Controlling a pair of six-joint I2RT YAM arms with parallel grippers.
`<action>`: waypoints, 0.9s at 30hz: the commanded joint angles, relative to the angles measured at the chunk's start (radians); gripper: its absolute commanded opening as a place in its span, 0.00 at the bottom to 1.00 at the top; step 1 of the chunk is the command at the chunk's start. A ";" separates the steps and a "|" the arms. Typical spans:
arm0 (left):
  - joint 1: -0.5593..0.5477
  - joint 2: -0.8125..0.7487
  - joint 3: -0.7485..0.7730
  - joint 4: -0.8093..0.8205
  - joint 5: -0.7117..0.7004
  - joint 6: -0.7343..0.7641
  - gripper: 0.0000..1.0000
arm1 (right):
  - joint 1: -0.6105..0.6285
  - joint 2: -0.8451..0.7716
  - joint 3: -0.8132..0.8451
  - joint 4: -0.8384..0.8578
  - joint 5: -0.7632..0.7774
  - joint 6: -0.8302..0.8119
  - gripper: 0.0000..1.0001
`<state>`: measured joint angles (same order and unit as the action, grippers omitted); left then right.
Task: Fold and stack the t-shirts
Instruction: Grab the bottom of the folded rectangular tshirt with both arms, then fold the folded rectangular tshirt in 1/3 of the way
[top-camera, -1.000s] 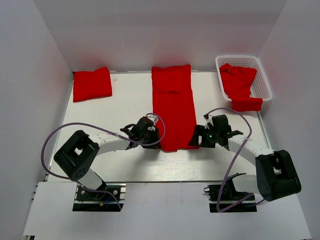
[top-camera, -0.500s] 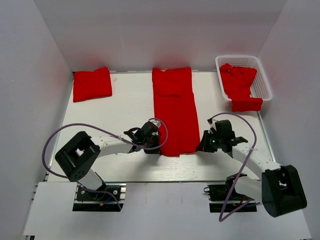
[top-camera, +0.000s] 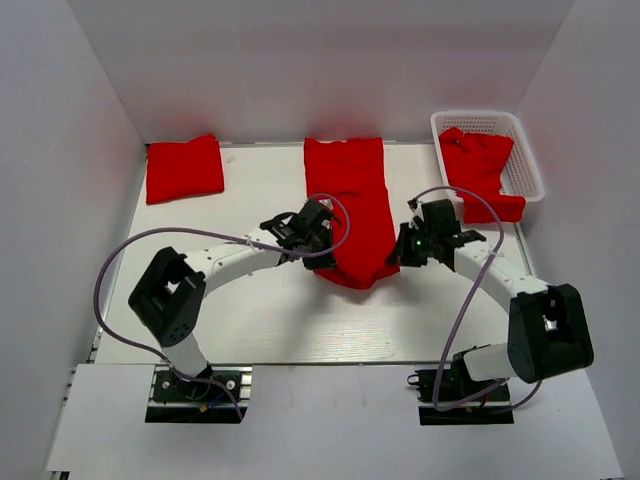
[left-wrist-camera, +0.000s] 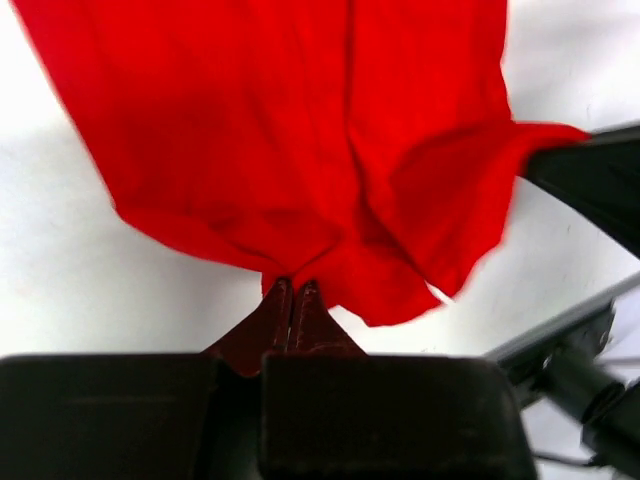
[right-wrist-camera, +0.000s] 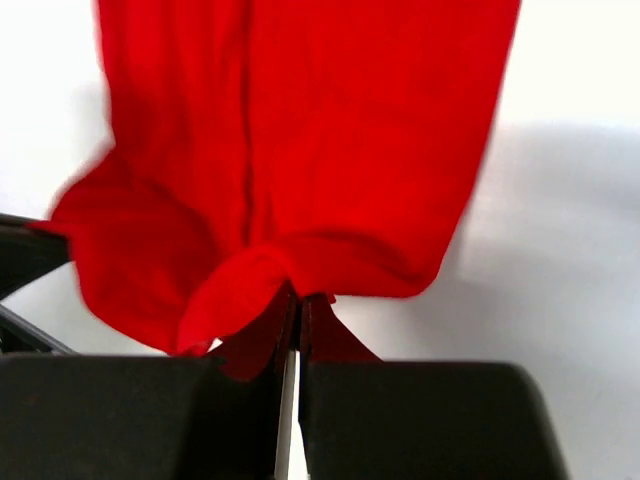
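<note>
A long, narrow folded red t-shirt (top-camera: 348, 205) lies in the middle of the table, its near end lifted and sagging between both grippers. My left gripper (top-camera: 318, 240) is shut on the near left corner (left-wrist-camera: 290, 275). My right gripper (top-camera: 396, 248) is shut on the near right corner (right-wrist-camera: 300, 285). A folded red t-shirt (top-camera: 184, 168) rests at the far left. A crumpled red t-shirt (top-camera: 478, 170) hangs out of the white basket (top-camera: 527, 170) at the far right.
White walls close the table in on the left, back and right. The right arm's purple cable (top-camera: 470, 300) loops over the table at the right. The left arm's cable (top-camera: 180, 245) arcs above the left side.
Both grippers shut on the near corners of the middle t-shirt and lifted them toward the far side; the near hem now hangs in a curve between them.
</note>
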<state>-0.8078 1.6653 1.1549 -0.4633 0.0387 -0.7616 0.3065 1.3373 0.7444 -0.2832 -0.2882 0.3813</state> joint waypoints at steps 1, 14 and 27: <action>0.067 0.027 0.066 -0.095 -0.016 -0.008 0.00 | -0.017 0.058 0.145 0.013 0.029 -0.002 0.00; 0.263 0.205 0.374 -0.081 0.041 0.119 0.00 | -0.072 0.319 0.506 -0.062 0.047 -0.016 0.00; 0.354 0.366 0.554 -0.017 0.095 0.180 0.00 | -0.106 0.522 0.722 -0.027 0.008 -0.042 0.00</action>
<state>-0.4709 2.0293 1.6562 -0.5198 0.1055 -0.6014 0.2131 1.8297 1.3956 -0.3355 -0.2646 0.3576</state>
